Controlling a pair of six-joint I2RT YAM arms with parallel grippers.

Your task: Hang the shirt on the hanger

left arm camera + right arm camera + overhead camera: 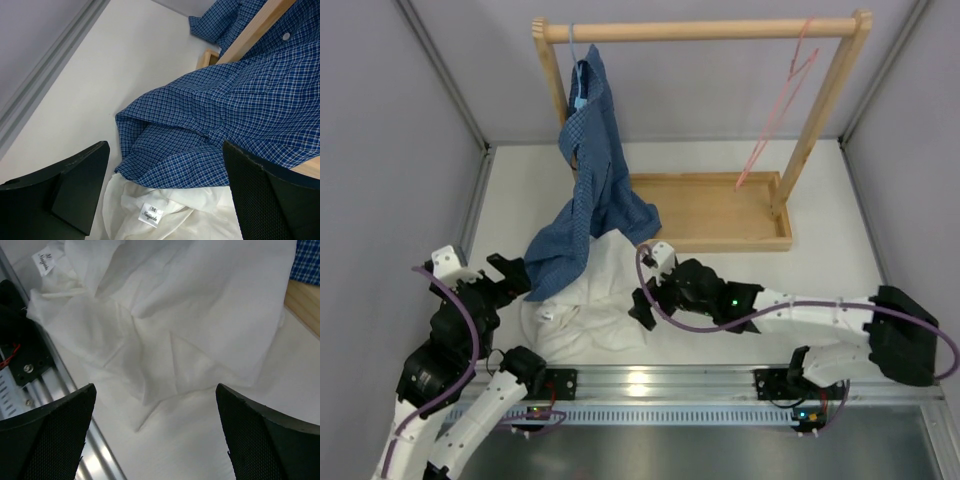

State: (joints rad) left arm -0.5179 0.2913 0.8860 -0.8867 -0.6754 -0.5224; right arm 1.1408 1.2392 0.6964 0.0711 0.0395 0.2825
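Two shirts: a white shirt (590,305) in front of the rack (720,30), a blue shirt (590,170) hanging from it. Two hangers on the rack: pink hanger (756,152), blue hanger (580,98).

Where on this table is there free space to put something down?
Bare table lies right of the rack base, up to the right wall, and in the left back corner beside the blue shirt. Crowded: near left, with the white shirt, left hand and right hand.
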